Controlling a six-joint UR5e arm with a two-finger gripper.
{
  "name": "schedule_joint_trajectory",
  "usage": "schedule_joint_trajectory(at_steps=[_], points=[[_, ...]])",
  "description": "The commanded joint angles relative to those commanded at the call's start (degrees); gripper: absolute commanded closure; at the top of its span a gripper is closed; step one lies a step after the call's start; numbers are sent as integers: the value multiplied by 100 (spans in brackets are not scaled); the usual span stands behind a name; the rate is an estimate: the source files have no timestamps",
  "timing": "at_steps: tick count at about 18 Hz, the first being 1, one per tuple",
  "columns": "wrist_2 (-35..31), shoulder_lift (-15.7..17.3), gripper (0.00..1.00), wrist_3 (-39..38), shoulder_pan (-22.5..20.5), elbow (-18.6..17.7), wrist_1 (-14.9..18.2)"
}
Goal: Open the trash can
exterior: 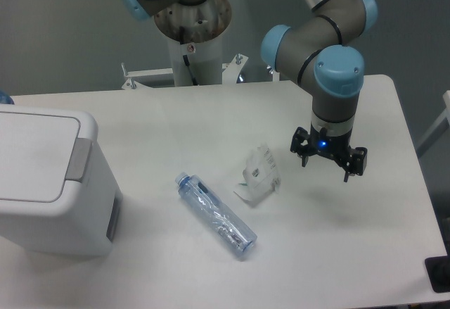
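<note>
The trash can is a large white boxy bin at the left edge of the table, its flat lid down and a grey strip on its right side. My gripper hangs above the table at the right, far from the bin, pointing down. Its fingers stand apart with nothing between them, so it is open.
A clear plastic bottle with a blue cap lies on its side mid-table. A crumpled white wrapper lies between the bottle and the gripper. The arm's base column stands at the table's back edge.
</note>
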State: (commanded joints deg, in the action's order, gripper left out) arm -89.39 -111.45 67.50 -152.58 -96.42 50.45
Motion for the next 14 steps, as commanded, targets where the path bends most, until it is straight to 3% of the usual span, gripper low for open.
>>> schedule_joint_trajectory(at_steps=[10, 14], points=[[114, 53, 0, -87, 9, 0, -43], [737, 149, 0, -1368, 79, 105, -202]])
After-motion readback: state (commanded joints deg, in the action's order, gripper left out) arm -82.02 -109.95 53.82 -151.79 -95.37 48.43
